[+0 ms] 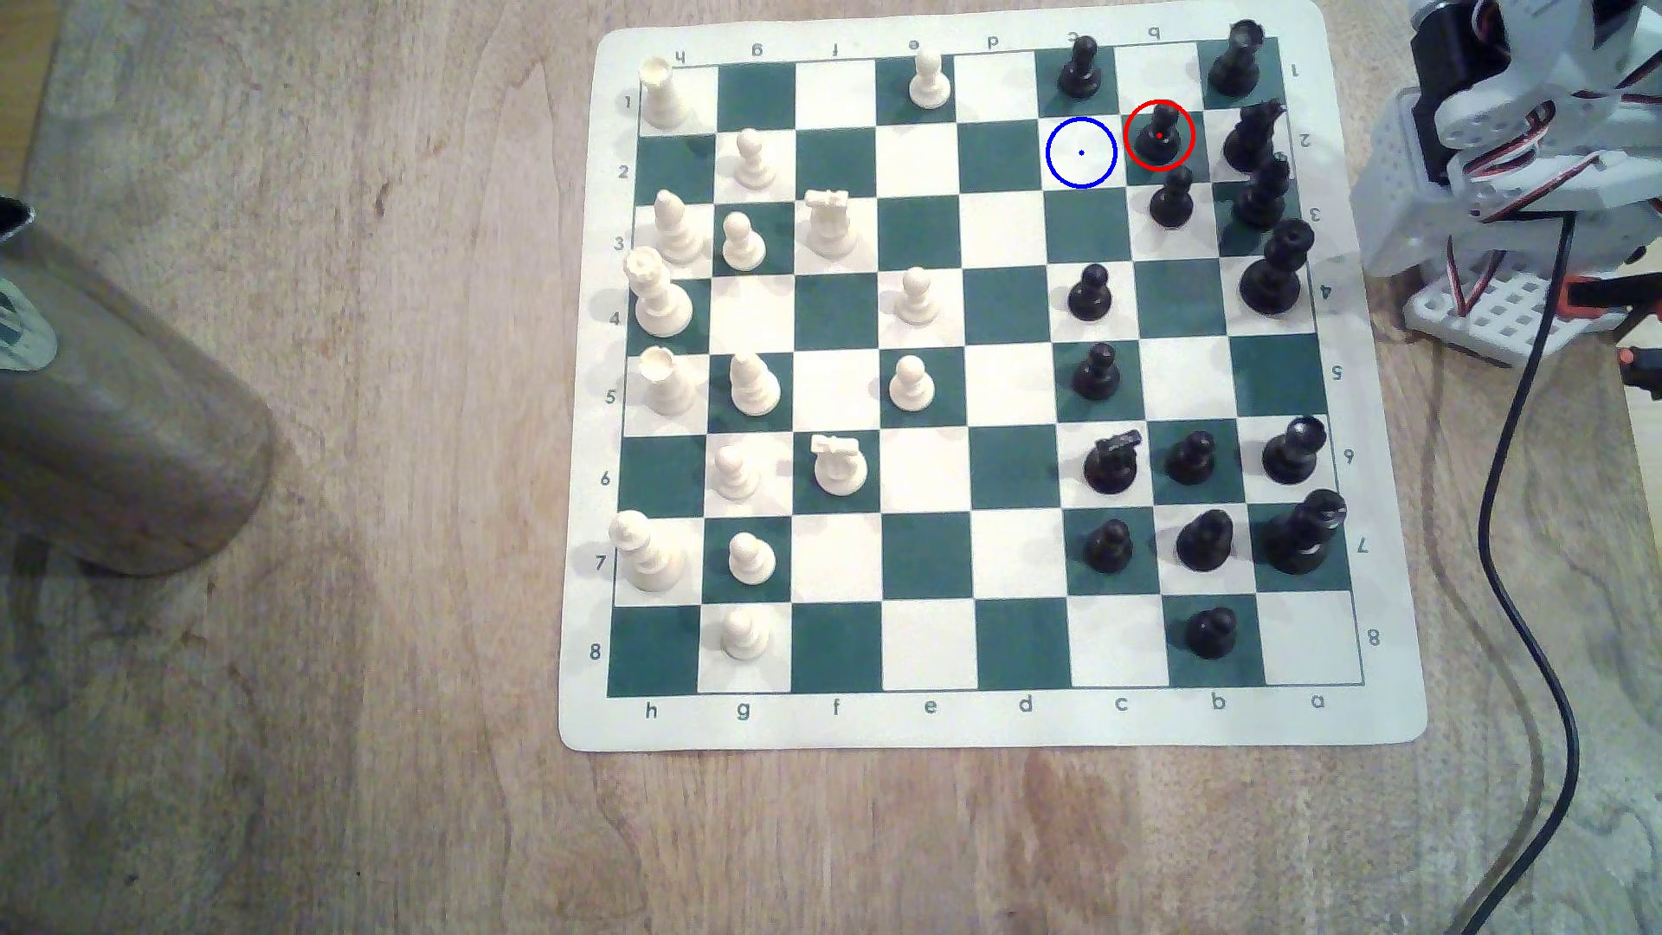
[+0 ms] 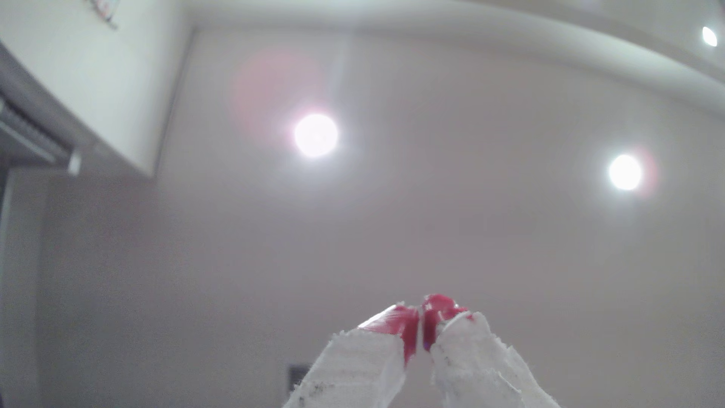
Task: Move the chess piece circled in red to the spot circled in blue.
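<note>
The chess piece circled in red (image 1: 1159,135) is a small black pawn on a dark green square near the board's far right in the exterior view. Just to its left lies the spot circled in blue (image 1: 1081,153), a bare white square with a blue dot. The arm (image 1: 1520,135) is folded up off the board at the exterior view's right edge. In the wrist view my gripper (image 2: 421,314) points up at the ceiling, its white fingers with red tips pressed together, holding nothing.
Black pieces crowd around the red-ringed pawn: a pawn (image 1: 1171,198) just in front, taller pieces (image 1: 1252,135) to its right, another pawn (image 1: 1079,67) behind-left. A metal cylinder (image 1: 117,414) lies at left. A black cable (image 1: 1529,584) runs down beside the board mat (image 1: 989,719).
</note>
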You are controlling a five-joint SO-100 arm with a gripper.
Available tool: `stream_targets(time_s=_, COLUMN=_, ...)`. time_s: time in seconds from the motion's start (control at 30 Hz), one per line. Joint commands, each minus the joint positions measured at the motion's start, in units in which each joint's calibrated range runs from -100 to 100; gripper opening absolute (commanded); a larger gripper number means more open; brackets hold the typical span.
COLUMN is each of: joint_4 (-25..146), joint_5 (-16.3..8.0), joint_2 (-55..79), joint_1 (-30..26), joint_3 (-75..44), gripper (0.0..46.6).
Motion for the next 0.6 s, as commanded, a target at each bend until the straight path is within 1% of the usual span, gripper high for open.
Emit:
stream_targets(time_s=0.0, joint_4=-0.5, joint_5=0.1, joint_2=0.1, joint_1=0.7, joint_3=0.6, gripper=0.2)
stream_targets(time_s=0.1, joint_4=2.4, joint_5=0.1, joint_2=0.1, joint_1=1.4, joint_3=-1.0, gripper=0.2)
stream_targets(time_s=0.23, joint_4=17.1, joint_5=0.1, joint_2=0.1, joint_1=1.9, joint_3=-10.2, gripper=0.2)
stream_targets(time_s=0.27, joint_4=25.3, joint_5=0.1, joint_2=0.1, joint_1=2.9, joint_3=-13.7, gripper=0.2)
stream_targets(time_s=0.4, joint_4=41.9, joint_5=0.1, joint_2=0.1, joint_1=5.7, joint_3=-19.4, gripper=0.2)
stream_targets(time_s=0.47, joint_4=54.0, joint_5=0.1, joint_2=0.1, joint_1=7.9, joint_3=-22.6, gripper=0.2)
stream_targets(time_s=0.57, joint_4=70.5, joint_5=-0.2, joint_2=0.1, joint_1=8.1, joint_3=-27.9, gripper=0.2)
